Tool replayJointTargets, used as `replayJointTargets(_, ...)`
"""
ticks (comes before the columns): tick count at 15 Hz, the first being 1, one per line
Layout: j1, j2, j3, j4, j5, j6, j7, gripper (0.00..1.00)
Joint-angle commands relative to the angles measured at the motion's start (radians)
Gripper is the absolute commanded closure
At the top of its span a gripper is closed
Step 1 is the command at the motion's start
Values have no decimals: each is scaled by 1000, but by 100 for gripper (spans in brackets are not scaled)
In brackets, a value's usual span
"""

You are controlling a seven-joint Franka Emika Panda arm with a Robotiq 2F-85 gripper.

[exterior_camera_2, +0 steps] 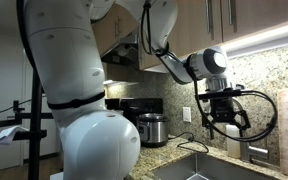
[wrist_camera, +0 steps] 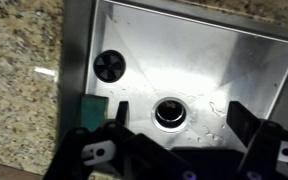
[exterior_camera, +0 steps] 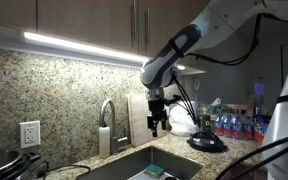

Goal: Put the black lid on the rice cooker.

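Your gripper (wrist_camera: 177,112) is hanging nearest the wrist camera, its fingers (wrist_camera: 120,108) spread wide and holding nothing, and it is hovering over the sink (wrist_camera: 244,60) with the drain (wrist_camera: 170,112) right beneath it. You are looking for the lid (exterior_camera: 206,143), which is lying flat on the counter (exterior_camera: 239,148) past the end of the sink, near the bottles (exterior_camera: 239,125) and apart from the gripper. The cooker (exterior_camera_2: 152,128) is standing on the counter on the far side of the sink, against the backsplash, well apart from the lid; its top is too small to read. You are probably dealing with a rigid, fairly light piece, but the glossy dome is likely slippery and far too wide for the jaws to span. The raised centre is looking like your best hold: coming straight down on it and closing across it should be keeping the lid level. Pinching the thin rim would likely be letting it tip or slide out.
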Motion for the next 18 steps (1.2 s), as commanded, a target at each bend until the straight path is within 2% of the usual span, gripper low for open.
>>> replayJointTargets(1,-77,4,-35,22,-136,33,-17,0)
replayJointTargets(3,-113,38,-61,49,-204,92,0,0)
replayJointTargets(6,-176,94,-79,58,-369,308,77,0)
replayJointTargets(8,-229,149,-85,77,-520,422,170,0)
replayJointTargets(10,-272,200,-99,113,-700,474,315,0)
replayJointTargets(12,-283,201,-112,132,-850,449,485,0)
replayJointTargets(13,-254,187,-125,105,-748,448,363,0)
replayJointTargets(15,-262,202,-135,126,-812,448,437,0)
replayJointTargets(18,-261,203,-133,132,-813,448,438,0)
